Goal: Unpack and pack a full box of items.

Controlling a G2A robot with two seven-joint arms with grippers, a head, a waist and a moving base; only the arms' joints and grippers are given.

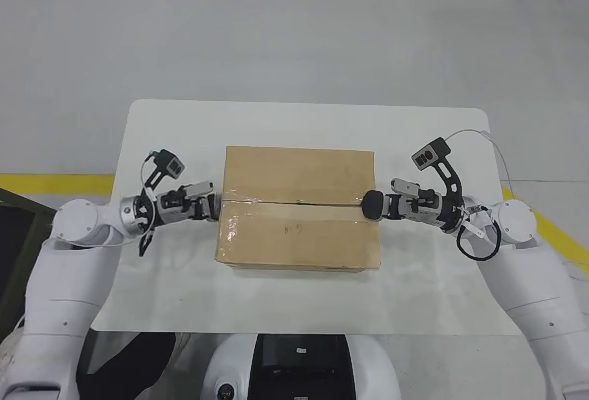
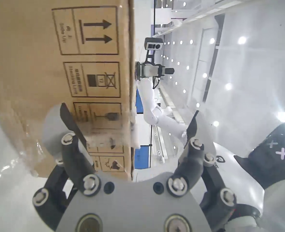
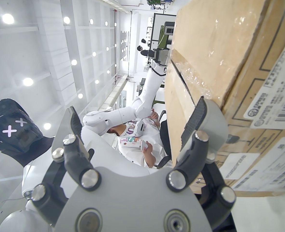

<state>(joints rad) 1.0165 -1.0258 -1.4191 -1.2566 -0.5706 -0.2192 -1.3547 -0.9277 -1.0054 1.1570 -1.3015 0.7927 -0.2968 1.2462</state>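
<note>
Brown cardboard: in the top view you have one closed box (image 1: 299,207) at the middle of the white desk (image 1: 174,130). Its long axis runs side to side across the robot's front, top face up. Both flaps are down, and a strip of clear tape (image 1: 299,203) follows the seam, parallel to that long axis. The left gripper (image 1: 214,207) sits at the box's left end, level with the seam. The right gripper (image 1: 372,205) sits at the right end, on the same line. Contact with the cardboard cannot be told from above.

Left wrist view: your left gripper (image 2: 130,126) has its fingers spread wide and clamps nothing. It straddles the upper edge of the box (image 2: 36,49). One finger lies over the printed end face, and the other stands clear past the top face. The printed arrows (image 2: 96,32) point towards the top face. The right gripper (image 2: 138,71) shows at the far end of the box top.

Right wrist view: your right gripper (image 3: 135,121) is likewise spread wide with nothing held. One finger sits at the edge where the top face meets the end face of the box (image 3: 217,49), which bears white labels (image 3: 275,112). The tape (image 3: 193,78) runs away along the seam towards the left gripper (image 3: 160,55) at the far end.
</note>
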